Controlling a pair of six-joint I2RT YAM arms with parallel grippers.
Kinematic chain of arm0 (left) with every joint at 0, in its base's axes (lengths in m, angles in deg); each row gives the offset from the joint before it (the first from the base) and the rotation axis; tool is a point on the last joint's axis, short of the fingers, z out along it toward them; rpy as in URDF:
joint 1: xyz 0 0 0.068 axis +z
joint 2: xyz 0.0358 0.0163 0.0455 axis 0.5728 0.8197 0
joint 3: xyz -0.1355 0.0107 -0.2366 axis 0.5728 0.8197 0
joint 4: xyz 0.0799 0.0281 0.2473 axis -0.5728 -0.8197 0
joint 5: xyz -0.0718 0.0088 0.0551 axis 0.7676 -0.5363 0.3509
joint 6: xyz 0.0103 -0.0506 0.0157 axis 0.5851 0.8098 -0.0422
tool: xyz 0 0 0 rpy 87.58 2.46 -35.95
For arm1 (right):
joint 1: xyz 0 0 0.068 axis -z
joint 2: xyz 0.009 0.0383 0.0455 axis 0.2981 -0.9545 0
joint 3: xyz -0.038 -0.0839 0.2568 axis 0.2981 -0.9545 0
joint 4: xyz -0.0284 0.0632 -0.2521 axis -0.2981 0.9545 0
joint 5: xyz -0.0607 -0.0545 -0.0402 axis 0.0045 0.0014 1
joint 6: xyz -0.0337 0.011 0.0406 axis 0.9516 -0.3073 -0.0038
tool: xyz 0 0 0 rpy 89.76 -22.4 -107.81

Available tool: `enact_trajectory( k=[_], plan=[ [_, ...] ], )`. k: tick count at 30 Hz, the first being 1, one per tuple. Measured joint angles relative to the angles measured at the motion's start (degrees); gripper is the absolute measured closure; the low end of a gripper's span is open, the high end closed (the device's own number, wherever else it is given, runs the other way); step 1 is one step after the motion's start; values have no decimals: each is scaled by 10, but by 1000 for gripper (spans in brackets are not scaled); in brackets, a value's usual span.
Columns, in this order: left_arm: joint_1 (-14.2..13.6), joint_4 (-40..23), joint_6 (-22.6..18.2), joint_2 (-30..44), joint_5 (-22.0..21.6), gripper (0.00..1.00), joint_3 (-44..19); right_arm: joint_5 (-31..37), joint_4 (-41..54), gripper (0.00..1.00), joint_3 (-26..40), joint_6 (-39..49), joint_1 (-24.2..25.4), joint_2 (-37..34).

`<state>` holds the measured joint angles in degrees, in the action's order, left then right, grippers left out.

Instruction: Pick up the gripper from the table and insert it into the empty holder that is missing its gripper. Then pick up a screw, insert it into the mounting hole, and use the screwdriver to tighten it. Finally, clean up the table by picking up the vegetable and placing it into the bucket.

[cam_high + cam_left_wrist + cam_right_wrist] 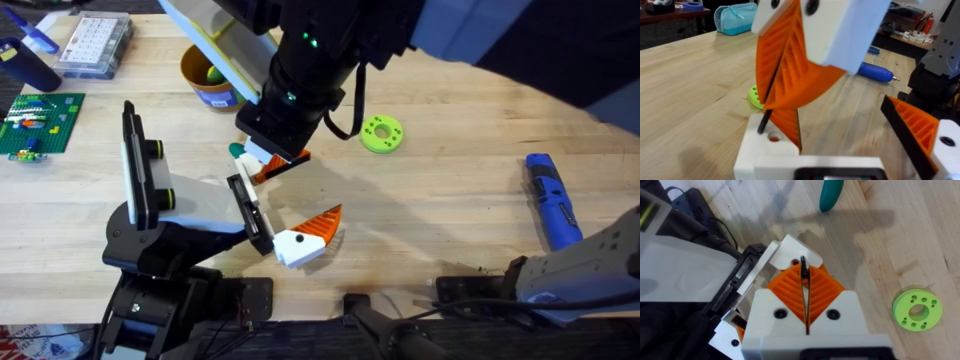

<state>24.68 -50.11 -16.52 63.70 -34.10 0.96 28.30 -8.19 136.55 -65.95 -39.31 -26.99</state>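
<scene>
The holder [185,205], a white body with black plates and lime knobs, stands on a black stand at the lower left. It forms my left gripper [315,188], which is open. One orange-and-white finger [308,236] sits at its near end. The gripper [792,255], a white block with an orange finger, sits in the far end, its mounting hole [774,136] facing up. My right gripper [805,275] reaches in from the upper right, shut on a thin black screw [803,266] whose tip hangs beside that hole. The blue screwdriver [550,200] lies at the right. A teal vegetable [831,195] lies just beyond the holder's far end. The yellow-orange bucket [210,88] stands at the back.
A lime-green disc with holes [381,133] lies right of centre. A clear parts box [95,45] and a green studded plate [38,122] sit at the back left. Bare wood lies between the disc and the screwdriver.
</scene>
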Motion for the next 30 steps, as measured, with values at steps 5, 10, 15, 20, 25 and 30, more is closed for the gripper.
enact_trajectory(
  k=[5,10,15,20,25,30],
  plan=[
    [0,0,0,0,0,11,0,0,3,992,0,0,0,0],
    [0,0,0,0,0,11,0,1,4,992,15,3,5,1],
    [0,0,0,0,0,11,0,1,7,992,29,5,15,19],
    [0,-1,0,0,0,11,0,2,27,992,35,8,16,36],
    [0,-1,0,0,0,11,0,2,38,992,35,9,16,36],
    [0,0,0,0,0,11,0,2,41,992,35,14,15,35]
  ],
)
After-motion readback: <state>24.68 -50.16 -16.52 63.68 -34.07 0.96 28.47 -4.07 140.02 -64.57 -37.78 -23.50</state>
